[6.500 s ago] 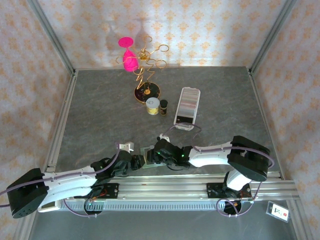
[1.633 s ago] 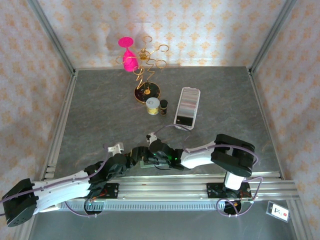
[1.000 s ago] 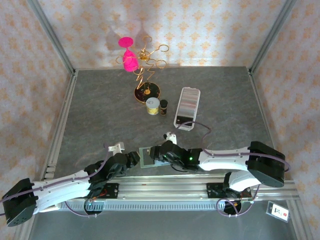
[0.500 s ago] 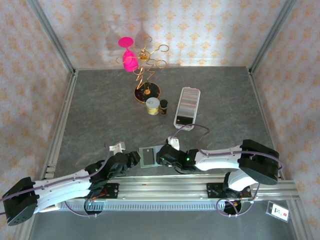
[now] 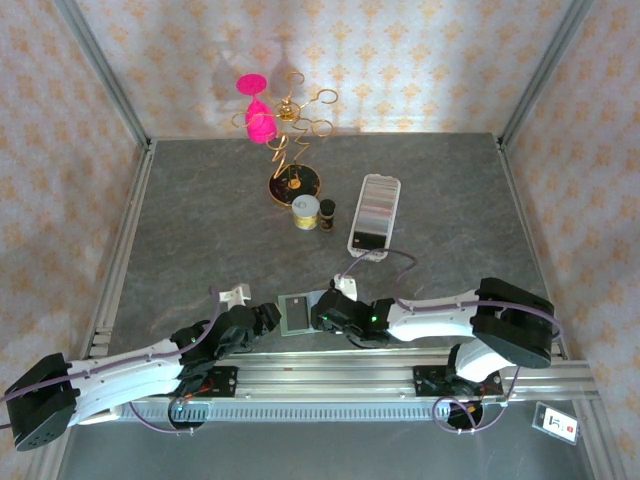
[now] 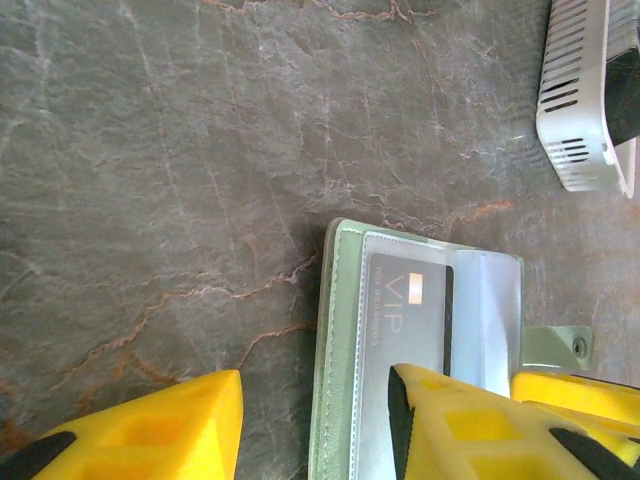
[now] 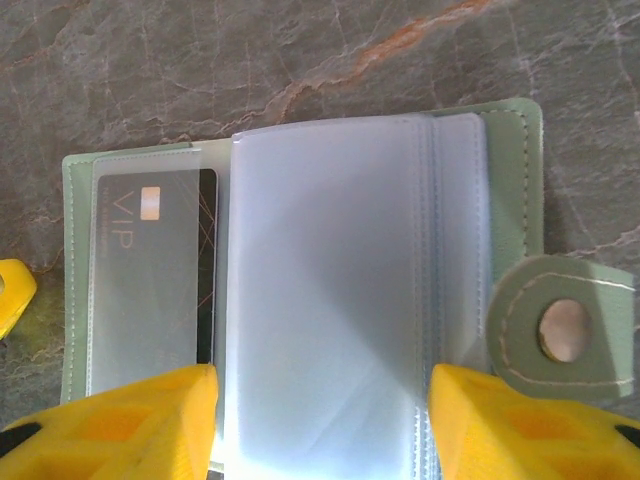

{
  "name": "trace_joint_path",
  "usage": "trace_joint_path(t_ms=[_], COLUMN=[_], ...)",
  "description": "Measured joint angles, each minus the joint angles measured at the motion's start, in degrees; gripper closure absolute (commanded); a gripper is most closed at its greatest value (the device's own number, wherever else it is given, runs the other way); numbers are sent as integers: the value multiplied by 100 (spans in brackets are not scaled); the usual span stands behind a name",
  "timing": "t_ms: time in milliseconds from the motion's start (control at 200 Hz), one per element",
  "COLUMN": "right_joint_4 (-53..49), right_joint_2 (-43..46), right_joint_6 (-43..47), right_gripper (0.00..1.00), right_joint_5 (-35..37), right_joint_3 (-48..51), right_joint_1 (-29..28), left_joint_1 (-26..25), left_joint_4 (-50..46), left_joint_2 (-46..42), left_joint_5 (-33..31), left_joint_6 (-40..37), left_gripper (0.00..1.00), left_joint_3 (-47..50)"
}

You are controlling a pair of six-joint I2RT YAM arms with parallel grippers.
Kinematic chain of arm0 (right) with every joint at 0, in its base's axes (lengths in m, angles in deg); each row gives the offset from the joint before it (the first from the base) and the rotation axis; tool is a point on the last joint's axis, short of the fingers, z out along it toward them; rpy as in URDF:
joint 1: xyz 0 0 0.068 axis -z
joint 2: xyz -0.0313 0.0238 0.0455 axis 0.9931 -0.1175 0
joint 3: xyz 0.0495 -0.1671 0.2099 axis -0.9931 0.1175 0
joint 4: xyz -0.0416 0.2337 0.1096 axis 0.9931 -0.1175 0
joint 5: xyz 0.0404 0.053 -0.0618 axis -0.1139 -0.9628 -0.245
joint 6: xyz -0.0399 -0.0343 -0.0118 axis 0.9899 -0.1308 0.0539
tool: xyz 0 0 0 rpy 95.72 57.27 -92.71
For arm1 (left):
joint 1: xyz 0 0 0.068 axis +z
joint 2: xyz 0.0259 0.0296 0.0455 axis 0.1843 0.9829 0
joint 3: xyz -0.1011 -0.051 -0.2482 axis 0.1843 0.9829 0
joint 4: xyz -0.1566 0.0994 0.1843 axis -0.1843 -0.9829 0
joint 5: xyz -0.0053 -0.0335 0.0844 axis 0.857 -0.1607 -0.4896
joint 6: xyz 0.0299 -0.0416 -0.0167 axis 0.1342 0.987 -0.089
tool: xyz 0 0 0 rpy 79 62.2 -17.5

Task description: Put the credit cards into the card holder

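We've eased the spread right claw [image 7: 320, 415] rightward, left claw [image 6: 315, 400] also spread, baring the open card holder [image 5: 297, 313] with one dark card [image 6: 410, 300] seated.

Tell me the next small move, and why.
Probably lift the right pincer and head for the tray: the card holder lies open with one VIP card pocketed, the pincer is empty, and more credit cards wait there.

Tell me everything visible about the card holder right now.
The card holder is sage-green and leather-like, lying open and flat on the grey stone-look table near the arm bases. Cloudy clear plastic pockets fill its inside; one end pocket holds a dark VIP card. Its snap tab lies at the opposite end. The right tool straddles the middle pocket.
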Motion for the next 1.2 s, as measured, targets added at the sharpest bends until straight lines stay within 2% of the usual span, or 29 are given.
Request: trace_joint_path(t_ms=[430, 951, 1196], right_joint_4=[70, -356, 273], right_joint_2=[-122, -114, -168], right_joint_6=[-20, 68, 116], right_gripper=[39, 38, 38], right_joint_5=[-195, -236, -728], right_joint_3=[-162, -533, -616], right_joint_1=[0, 0, 0], left_joint_1=[0, 0, 0], left_joint_4=[105, 140, 70], left_joint_2=[0, 0, -146], left_joint_5=[2, 4, 4], left_joint_6=[0, 4, 13], left_gripper=[60, 62, 62], left_joint_3=[46, 68, 90])
